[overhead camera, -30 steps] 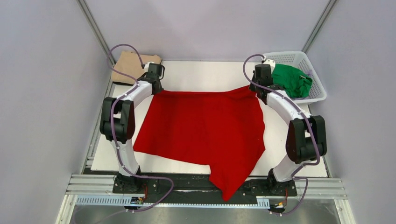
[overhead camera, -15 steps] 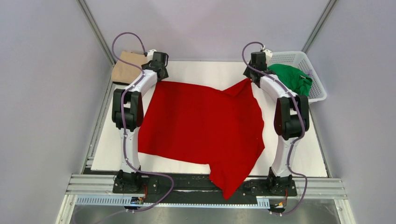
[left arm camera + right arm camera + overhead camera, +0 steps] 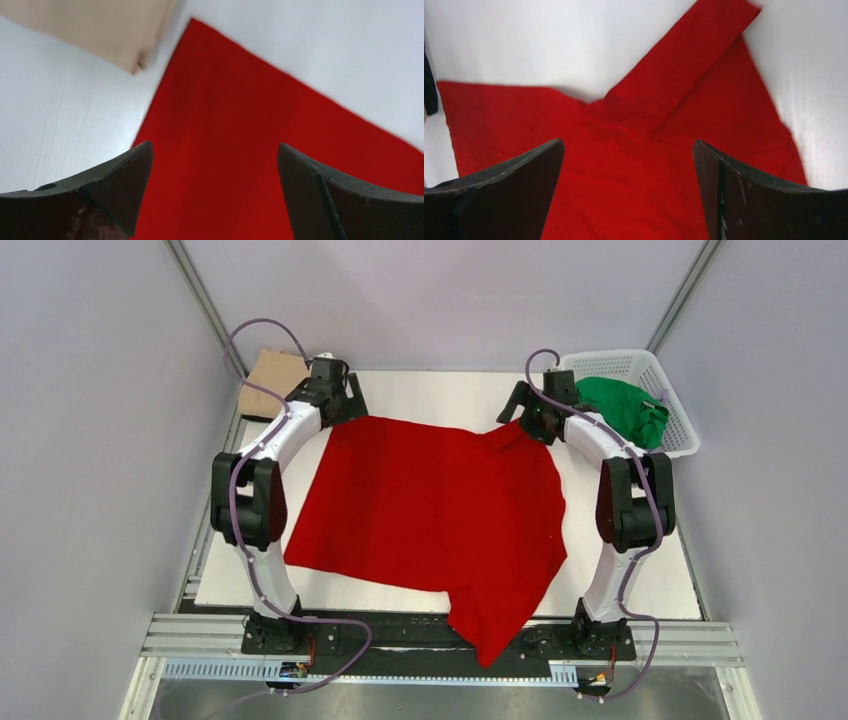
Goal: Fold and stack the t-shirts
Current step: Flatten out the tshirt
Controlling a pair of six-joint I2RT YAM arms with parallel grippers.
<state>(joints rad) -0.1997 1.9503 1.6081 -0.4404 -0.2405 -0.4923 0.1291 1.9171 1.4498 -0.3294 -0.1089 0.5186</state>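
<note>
A bright red t-shirt [image 3: 430, 505] lies spread over the white table, its near end hanging over the front edge. My left gripper [image 3: 343, 403] hovers open over the shirt's far left corner [image 3: 240, 130], nothing between its fingers [image 3: 120, 180]. My right gripper [image 3: 522, 410] stands open over the far right corner, where a red sleeve [image 3: 679, 85] lies folded back across the cloth. A folded tan t-shirt [image 3: 270, 380] rests at the far left, also seen in the left wrist view [image 3: 100, 25]. A green t-shirt [image 3: 625, 405] sits crumpled in the basket.
The white lattice basket [image 3: 675, 390] stands at the far right corner of the table [image 3: 440, 390]. Grey walls close in on the left, right and back. A metal rail [image 3: 200, 635] runs along the near edge by the arm bases.
Both grippers have gone from shut to open and let go of the red shirt's far corners. The cloth has settled flat, in about the same place on the table as a second ago.
</note>
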